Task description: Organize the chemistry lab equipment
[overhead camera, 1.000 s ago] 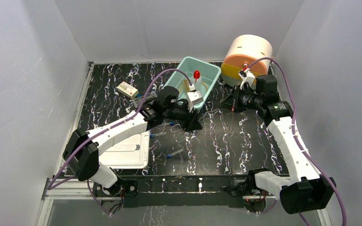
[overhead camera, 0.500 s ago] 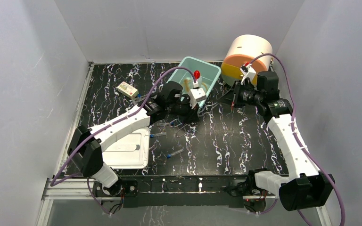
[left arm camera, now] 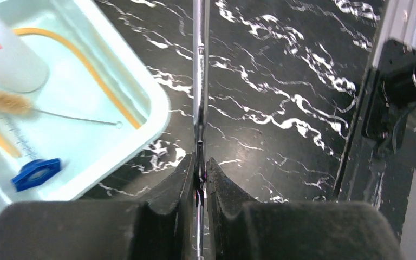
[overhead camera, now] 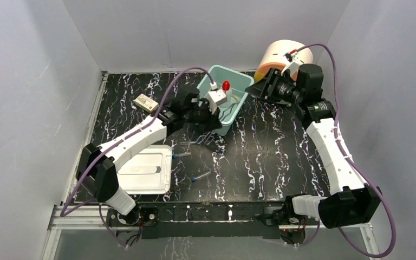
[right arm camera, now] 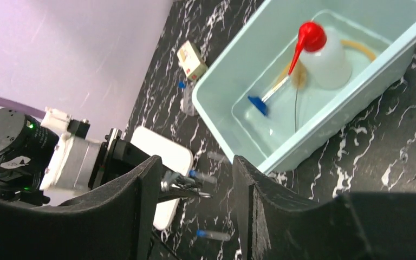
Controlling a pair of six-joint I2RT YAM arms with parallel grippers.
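My left gripper (left arm camera: pixel 200 162) is shut on the metal tongs (left arm camera: pixel 200 97), which stick out past its fingertips beside the teal bin's (left arm camera: pixel 160 116) near corner. From above, the left gripper (overhead camera: pixel 210 129) holds the tongs (overhead camera: pixel 201 140) just in front of the bin (overhead camera: pixel 238 111). In the bin lie the red-nozzled wash bottle (right arm camera: pixel 330 62), tan tubing (right arm camera: pixel 362 49), a small blue cap (right arm camera: pixel 257 103) and a brush (left arm camera: pixel 2 101). My right gripper (right arm camera: pixel 196 162) is open and empty, up beside the bin's far right corner (overhead camera: pixel 255 90). Three blue-capped tubes (overhead camera: pixel 182 155) (overhead camera: pixel 201 176) lie on the mat.
A white lid (overhead camera: pixel 146 170) lies flat at the front left. A small cream box (overhead camera: pixel 145 102) sits at the back left. A white and orange cylinder (overhead camera: pixel 284 59) stands behind the right arm. White walls close in the dark marbled mat (overhead camera: pixel 281 162).
My left gripper has shut on the tongs and taken them from my right gripper in the air. My right gripper has risen toward the back and opened.
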